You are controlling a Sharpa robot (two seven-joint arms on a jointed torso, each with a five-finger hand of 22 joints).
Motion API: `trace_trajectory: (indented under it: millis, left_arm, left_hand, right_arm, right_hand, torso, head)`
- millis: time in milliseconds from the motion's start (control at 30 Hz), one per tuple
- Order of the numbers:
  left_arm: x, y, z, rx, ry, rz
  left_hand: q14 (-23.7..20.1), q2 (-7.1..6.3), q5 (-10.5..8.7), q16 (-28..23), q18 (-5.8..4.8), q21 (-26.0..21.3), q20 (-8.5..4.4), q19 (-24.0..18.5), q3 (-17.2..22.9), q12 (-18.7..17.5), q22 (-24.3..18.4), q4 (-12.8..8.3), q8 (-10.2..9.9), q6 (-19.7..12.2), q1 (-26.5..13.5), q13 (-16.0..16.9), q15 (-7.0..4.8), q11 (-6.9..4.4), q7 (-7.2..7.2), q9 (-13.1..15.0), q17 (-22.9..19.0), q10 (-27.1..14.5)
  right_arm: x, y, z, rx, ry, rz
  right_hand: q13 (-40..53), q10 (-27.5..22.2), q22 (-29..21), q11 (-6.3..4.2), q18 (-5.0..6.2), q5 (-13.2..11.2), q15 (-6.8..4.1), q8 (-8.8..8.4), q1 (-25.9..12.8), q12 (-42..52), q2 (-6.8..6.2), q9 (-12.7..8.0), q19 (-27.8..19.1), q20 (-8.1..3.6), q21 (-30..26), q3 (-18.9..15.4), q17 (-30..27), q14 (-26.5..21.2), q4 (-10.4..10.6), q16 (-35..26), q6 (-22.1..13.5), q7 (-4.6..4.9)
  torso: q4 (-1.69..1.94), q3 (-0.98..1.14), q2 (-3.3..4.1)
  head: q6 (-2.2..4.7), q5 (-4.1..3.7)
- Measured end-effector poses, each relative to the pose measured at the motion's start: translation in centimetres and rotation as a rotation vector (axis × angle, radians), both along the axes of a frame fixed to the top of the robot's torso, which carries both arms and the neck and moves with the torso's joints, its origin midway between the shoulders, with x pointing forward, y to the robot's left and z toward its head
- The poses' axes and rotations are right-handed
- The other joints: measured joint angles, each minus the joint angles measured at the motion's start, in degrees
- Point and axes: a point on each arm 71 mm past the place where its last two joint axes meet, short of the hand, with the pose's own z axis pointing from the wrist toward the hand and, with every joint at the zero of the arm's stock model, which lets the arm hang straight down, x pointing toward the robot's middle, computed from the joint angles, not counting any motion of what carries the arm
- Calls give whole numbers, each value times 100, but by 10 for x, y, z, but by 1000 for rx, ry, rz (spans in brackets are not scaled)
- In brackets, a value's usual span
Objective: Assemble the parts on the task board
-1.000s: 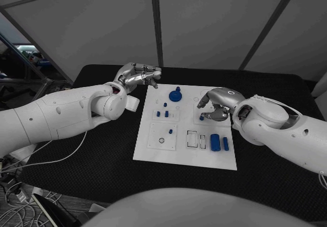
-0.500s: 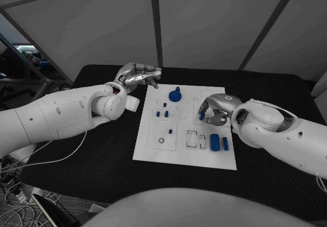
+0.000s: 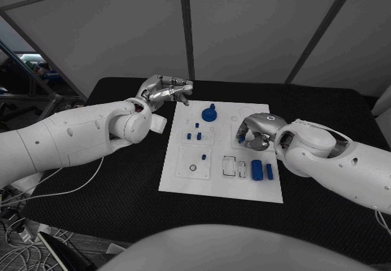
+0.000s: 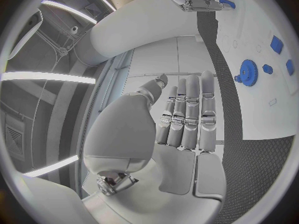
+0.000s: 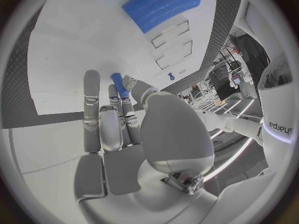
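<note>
Tabletop (image 3: 122,192): black, carrying the white task board (image 3: 220,189) at centre. Nearest row of the board: an outlined round recess at left, two narrow rectangular slots in the middle, and at right a large blue cylinder (image 3: 257,169) lying flat with a smaller blue block (image 3: 269,171) just beside it; neither looks seated in a slot. Middle row: several short blue pegs (image 3: 199,135) near one another, apparently upright, though whether they sit in holes cannot be told. Right hand (image 3: 256,134): low over the board's right side, fingers curled together, a small blue pin (image 5: 118,84) pinched at the fingertips, as the right wrist view shows. Far row: a blue gear (image 3: 210,114) with a small blue piece beside it, near the board's far edge. Left hand (image 3: 167,90): raised beyond the board's far left corner, off the board; fingers lie straight and side by side, holding nothing. Progress, as judged: partial. The gear and some pegs appear placed; the pin in hand, the cylinder, the block and the vacant recesses remain.
</note>
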Motion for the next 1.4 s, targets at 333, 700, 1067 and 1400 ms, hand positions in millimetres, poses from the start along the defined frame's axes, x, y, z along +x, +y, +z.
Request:
trace_trajectory:
  millis: [333,700,1067,1400]
  left_arm:
    - [0,0,0,0,1,-1]
    - [1,0,-1,0,2,0]
    - [1,0,-1,1,3,0]
    - [1,1,-1,1,4,0]
  left_hand:
    - [0,0,0,0,0,0,0,0,0,0,0,0,0,0,0,0,0,0,0,0,0,0]
    - [0,23,0,0,0,0,0,0,0,0,-5,0,0,0,-23,-1,0,1,0,0,1,0]
    - [0,53,0,0,0,0,0,0,0,0,-4,0,0,0,7,-2,0,0,0,0,1,1]
    - [0,53,0,0,1,0,0,0,0,0,-10,0,0,0,7,-2,0,1,0,0,2,1]
  right_arm:
    - [1,-1,0,7,-26,-14]
    - [-4,1,6,40,-65,-6]
    - [-21,1,28,112,-119,18]
    - [-42,25,52,210,-139,87]
  right_hand:
    - [92,288,109,41,1,-297,-82,106,123,159,197,46,125,-80,89,193,92,0,-89,67,261,-43]
    - [180,348,164,101,1,-339,-123,155,162,225,232,64,145,-100,154,280,126,0,-177,99,313,-71]
    - [184,347,172,101,0,-374,-122,133,234,223,245,59,145,-100,155,303,125,0,-201,98,305,-48]
    - [202,347,204,101,0,-347,-122,133,264,224,215,59,166,-121,181,326,136,0,-224,99,305,-48]
  torso:
    - [-1,0,2]
    - [-1,4,2]
    - [4,-3,-3]
    - [-2,-10,-2]
  head:
    - [0,-10]
    - [1,-13]
    - [1,-17]
    - [1,38]
